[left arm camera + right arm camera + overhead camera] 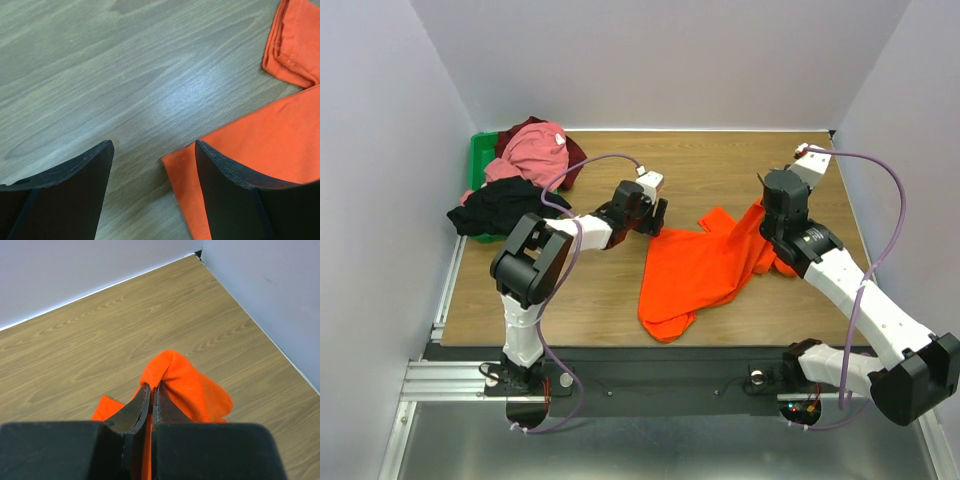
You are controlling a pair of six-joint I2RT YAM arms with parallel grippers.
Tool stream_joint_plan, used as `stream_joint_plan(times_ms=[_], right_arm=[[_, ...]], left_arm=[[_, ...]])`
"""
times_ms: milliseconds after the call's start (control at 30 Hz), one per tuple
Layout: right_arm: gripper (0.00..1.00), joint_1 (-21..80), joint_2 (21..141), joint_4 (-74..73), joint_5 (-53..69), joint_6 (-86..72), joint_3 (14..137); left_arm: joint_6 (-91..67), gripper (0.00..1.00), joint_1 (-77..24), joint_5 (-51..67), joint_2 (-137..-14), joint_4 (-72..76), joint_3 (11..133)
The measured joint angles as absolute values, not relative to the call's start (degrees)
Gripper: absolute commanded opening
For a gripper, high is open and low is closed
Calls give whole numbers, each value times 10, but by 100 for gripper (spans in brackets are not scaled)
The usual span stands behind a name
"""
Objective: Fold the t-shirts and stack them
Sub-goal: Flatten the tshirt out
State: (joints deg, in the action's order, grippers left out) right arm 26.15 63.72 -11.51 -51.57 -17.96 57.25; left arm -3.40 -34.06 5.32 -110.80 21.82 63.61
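Your bright orange cloth t-shirt (695, 270) lies on the wooden table (720, 160), right of centre, between your two arms. Your left gripper (657, 216) sits at its far left corner; that corner rests on the table between the spread fingers, nearer the right one. Your right gripper (763, 214) is at its right side, pinched on a raised fold. The green plastic bin (478, 160) stands in the far left corner. The pink cloth t-shirt (535, 150) lies on top of it, the dark maroon cloth t-shirt (572, 168) just right of that, and the black cloth t-shirt (495, 207) in front, over the bin's near edge.
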Motion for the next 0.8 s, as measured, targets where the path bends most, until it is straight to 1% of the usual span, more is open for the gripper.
stream_joint_plan(times_ms=[200, 300, 333, 500, 600, 633, 700, 733, 800], right_arm=[[1, 262, 637, -113, -514, -180, 573], [1, 262, 637, -112, -514, -180, 573], [1, 262, 637, -111, -514, -180, 573], [1, 262, 637, -111, -514, -180, 573], [1, 262, 637, -111, -514, -180, 573], [1, 262, 637, -111, -514, -180, 572], [1, 262, 635, -110, -514, -180, 571], [1, 262, 634, -110, -514, -180, 569], [1, 262, 631, -108, -514, -180, 565]], left_arm=[[-34, 73, -347, 43, -1118, 202, 639], [-32, 68, -354, 31, -1124, 192, 651], [-31, 65, -357, 27, -1127, 190, 656], [-28, 59, -364, 20, -1135, 182, 664], [-25, 48, -368, 17, -1136, 173, 665], [-24, 37, -368, 16, -1138, 170, 667], [-21, 20, -368, 14, -1144, 168, 674], [-20, 0, -369, 13, -1148, 168, 678], [-18, 0, -369, 13, -1152, 169, 684]])
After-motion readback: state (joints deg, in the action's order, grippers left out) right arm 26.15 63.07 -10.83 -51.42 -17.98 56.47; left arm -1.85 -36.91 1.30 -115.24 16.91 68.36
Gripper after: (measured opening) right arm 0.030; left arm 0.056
